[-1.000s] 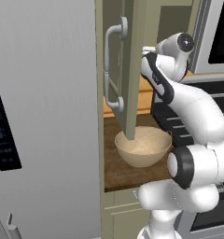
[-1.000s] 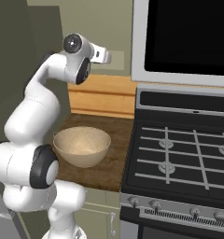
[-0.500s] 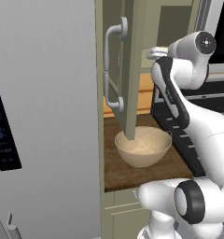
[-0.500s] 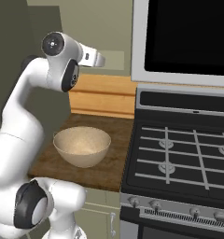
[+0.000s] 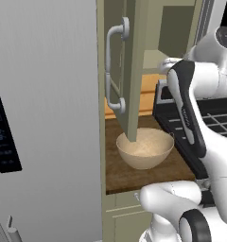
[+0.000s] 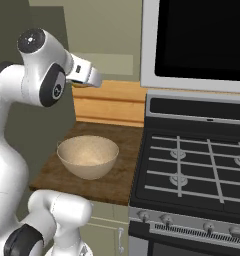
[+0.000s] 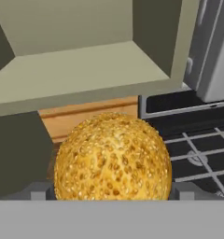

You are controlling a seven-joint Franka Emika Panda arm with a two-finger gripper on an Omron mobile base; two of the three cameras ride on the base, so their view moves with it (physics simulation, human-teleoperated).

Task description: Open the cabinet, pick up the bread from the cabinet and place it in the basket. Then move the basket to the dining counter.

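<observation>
On the wooden table [image 6: 117, 175] beside the stove, the basket [image 6: 88, 156] is sitting empty while the tool [image 7: 113, 196], clamped on the bread [image 7: 113, 156] outside the open cabinet [image 5: 129, 71], is needing to lower over the basket.

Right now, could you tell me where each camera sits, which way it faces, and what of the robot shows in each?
Left base view: behind the arm's left, facing the open cabinet door and the basket; white arm at right.
Right base view: behind the arm's right, facing the stove and worktop; arm at left.
Hand view: on the hand, looking along the claw at the bread between its tips, the cabinet shelf beyond.
Both base views share the basket.
</observation>
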